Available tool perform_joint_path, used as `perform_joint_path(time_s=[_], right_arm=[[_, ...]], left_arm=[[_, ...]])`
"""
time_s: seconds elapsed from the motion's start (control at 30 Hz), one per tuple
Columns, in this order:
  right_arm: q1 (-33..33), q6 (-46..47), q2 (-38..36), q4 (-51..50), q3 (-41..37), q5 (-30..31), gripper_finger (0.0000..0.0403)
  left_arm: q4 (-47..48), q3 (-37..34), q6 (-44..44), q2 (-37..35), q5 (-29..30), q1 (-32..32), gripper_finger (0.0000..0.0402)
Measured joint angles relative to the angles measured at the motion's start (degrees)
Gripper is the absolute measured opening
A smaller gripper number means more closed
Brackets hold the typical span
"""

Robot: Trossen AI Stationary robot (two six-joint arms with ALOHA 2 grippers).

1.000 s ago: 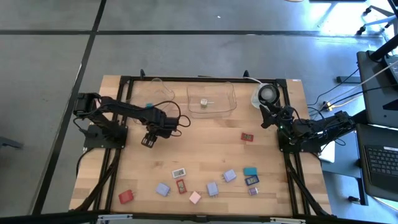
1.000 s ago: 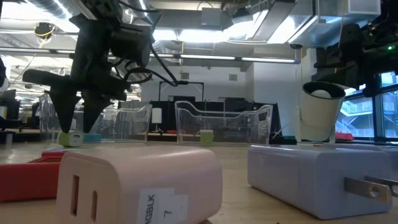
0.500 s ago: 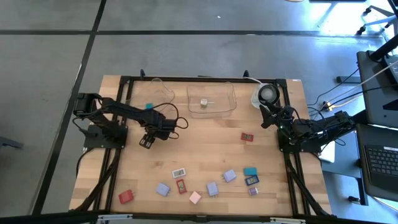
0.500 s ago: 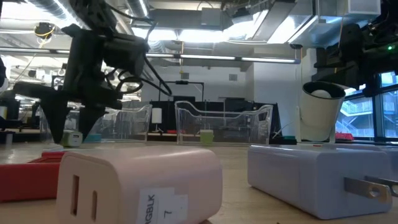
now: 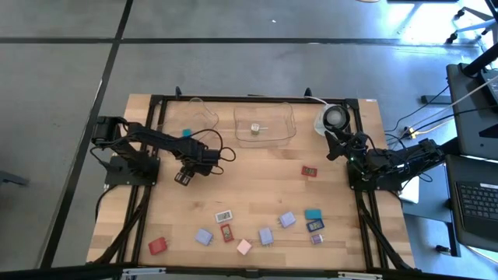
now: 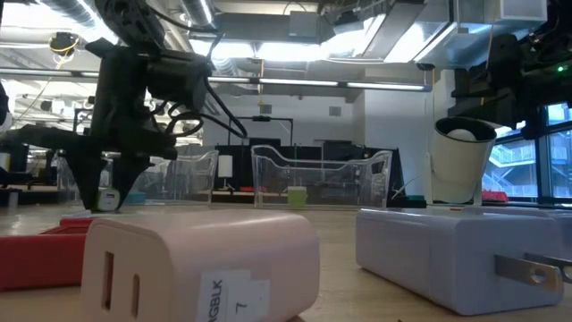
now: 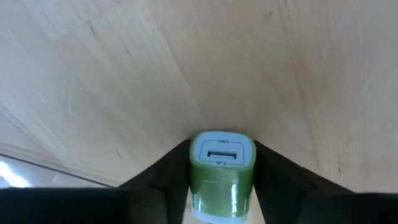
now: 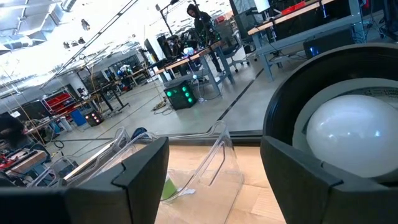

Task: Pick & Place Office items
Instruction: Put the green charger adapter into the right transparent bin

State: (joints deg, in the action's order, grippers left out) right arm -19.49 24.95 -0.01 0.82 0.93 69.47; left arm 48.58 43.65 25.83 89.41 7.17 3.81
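The left gripper (image 5: 182, 178) hangs over the left half of the counter (image 5: 257, 167), its fingers pinching a small green block (image 7: 222, 171) with a white face — the left wrist view shows it squeezed between them just above bare wood. The right gripper (image 5: 330, 143) waits at the far right edge beside the round white object (image 5: 334, 117), fingers spread.

By the look of it the task is at an early stage. One whitish block (image 5: 254, 127) lies in the middle clear tray (image 5: 265, 124), and a teal block (image 5: 187, 133) lies near the left tray (image 5: 194, 109), though whether inside it cannot be told. Most office items remain loose on the near part of the counter — a red block (image 5: 157, 246), a white one (image 5: 224, 215), a lavender-blue one (image 5: 204, 236), a pink one (image 5: 243, 247), and a red one (image 5: 310, 171) apart toward the right. The green block presumably goes to a tray next, then these.
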Motion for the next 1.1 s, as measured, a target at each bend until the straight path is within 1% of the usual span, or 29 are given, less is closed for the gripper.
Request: perform_joint_path(time_s=[0.03,0.07,0.23,0.3,0.4,0.53,0.63,0.73,0.8,0.87,1.03,1.1], right_arm=[[0.00,0.00,0.00,-0.02,0.00,0.00,0.0258],[0.00,0.00,0.00,-0.01,0.01,0.00,0.0258],[0.00,0.00,0.00,-0.01,0.00,0.00,0.0258],[0.01,0.00,0.00,0.00,0.00,-0.01,0.0258],[0.00,0.00,0.00,-0.01,0.00,0.02,0.0258],[0.00,-0.02,0.00,0.00,0.00,0.00,0.0258],[0.01,-0.01,0.00,0.00,0.01,0.00,0.0258],[0.00,0.00,0.00,-0.02,0.00,0.00,0.0258],[0.01,-0.02,0.00,-0.02,0.00,0.00,0.0258],[0.02,0.00,0.00,0.00,0.00,0.01,0.0258],[0.00,-0.02,0.00,-0.02,0.00,0.00,0.0258],[0.01,-0.01,0.00,-0.01,0.00,0.00,0.0258]], left_arm=[[0.02,0.06,0.00,0.00,0.09,0.00,0.0130],[0.03,0.21,-0.02,0.00,0.27,0.02,0.0128],[-1.58,3.60,-0.18,0.04,0.94,0.07,0.0128],[-3.17,5.81,1.51,0.04,0.89,0.03,0.0130],[-8.32,9.67,5.81,0.04,0.87,0.04,0.0138],[-18.98,14.70,14.38,0.04,0.89,0.04,0.0136],[-30.62,17.68,19.26,0.04,0.76,0.25,0.0136],[-43.95,20.21,20.85,0.02,0.70,0.91,0.0138],[-51.82,21.12,18.75,0.02,0.68,1.72,0.0138],[-59.90,22.23,13.50,0.04,0.69,2.90,0.0139],[-75.27,23.11,-4.08,0.02,0.55,5.94,0.0139],[-78.99,23.11,-11.41,0.00,-1.59,6.49,0.0139]])
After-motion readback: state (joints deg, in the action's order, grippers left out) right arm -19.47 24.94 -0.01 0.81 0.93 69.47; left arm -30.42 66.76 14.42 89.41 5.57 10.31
